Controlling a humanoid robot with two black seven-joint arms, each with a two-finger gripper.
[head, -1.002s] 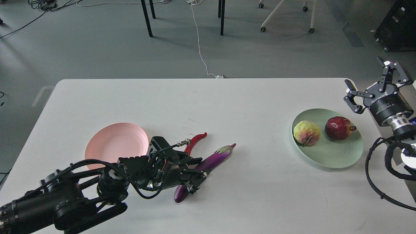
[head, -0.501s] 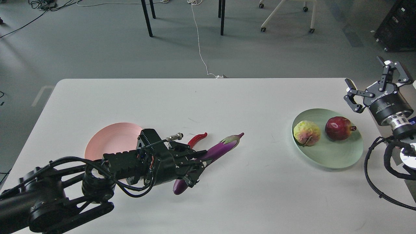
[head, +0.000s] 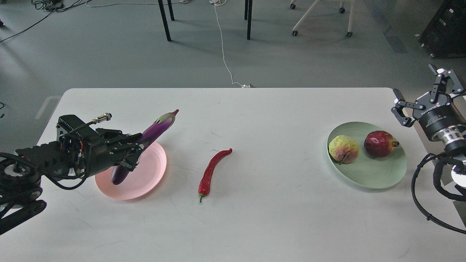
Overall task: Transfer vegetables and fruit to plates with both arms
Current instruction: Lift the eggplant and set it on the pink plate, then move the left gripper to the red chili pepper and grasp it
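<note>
Left gripper [head: 131, 153]: clamped on eggplant [head: 153, 131], held tilted above pink plate [head: 153, 174]. Chili pepper [head: 210, 173]: on table [head: 255, 109], right of pink plate. Pomegranate [head: 379, 143], yellow-green fruit [head: 343, 148]: on mint plate [head: 367, 178]. Right gripper [head: 424, 92]: spread wide, empty.

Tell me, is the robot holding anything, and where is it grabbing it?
The left gripper holds the long glossy purple eggplant around its lower middle. The right gripper is open and empty.

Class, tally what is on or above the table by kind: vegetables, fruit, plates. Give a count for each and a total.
Vegetables: 2, the eggplant and the chili pepper.
Fruit: 2, the pomegranate and the yellow-green fruit.
Plates: 2, the pink plate and the green plate.
Total: 6
</note>
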